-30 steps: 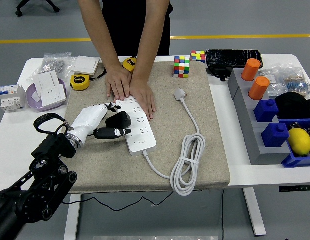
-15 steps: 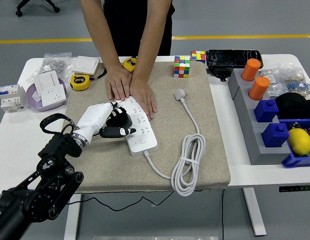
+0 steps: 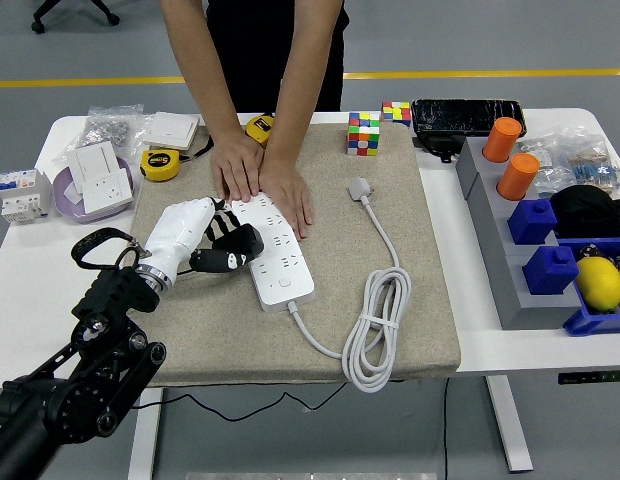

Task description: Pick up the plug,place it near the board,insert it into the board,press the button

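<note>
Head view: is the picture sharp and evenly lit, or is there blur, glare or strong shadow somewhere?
Head view: sharp across the table, lighting soft and even; only faint shadows under the white cable and the person's hands; no glare on the power strip; the left hand shows no motion blur.

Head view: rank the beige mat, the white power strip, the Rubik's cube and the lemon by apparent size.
1. Beige mat
2. White power strip
3. Lemon
4. Rubik's cube

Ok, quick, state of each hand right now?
Left hand: fingers curled around the black plug, at the power strip.
Right hand: not in view.
</note>
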